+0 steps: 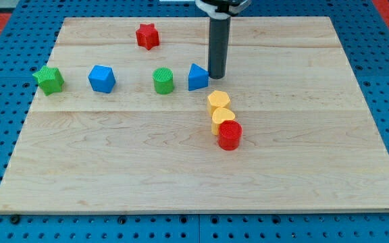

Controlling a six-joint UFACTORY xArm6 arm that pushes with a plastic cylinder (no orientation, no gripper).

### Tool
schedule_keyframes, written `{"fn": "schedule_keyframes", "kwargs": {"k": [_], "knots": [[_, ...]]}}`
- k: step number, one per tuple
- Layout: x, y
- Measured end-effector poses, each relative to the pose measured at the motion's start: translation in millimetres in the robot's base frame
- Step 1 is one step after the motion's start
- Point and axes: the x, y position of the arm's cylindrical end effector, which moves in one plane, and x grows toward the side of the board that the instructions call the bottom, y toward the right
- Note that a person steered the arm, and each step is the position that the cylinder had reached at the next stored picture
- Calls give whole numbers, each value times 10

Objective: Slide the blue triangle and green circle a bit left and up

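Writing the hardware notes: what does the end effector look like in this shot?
My tip ends a straight, smooth, dark grey cylindrical rod with a flat end. At the view's top it enters a white-and-black collar, mostly cropped. No cables or markings visible.

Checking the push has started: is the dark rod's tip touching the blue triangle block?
Cannot tell. In the camera view my tip sits right against the blue triangle block's right edge; no gap shows plainly.
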Motion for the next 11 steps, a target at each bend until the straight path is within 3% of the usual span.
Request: {"fn": "schedule_keyframes", "kwargs": {"k": [4,6,9,11], "knots": [[2,-429],[246,-148],[208,-298],[201,-672]]}}
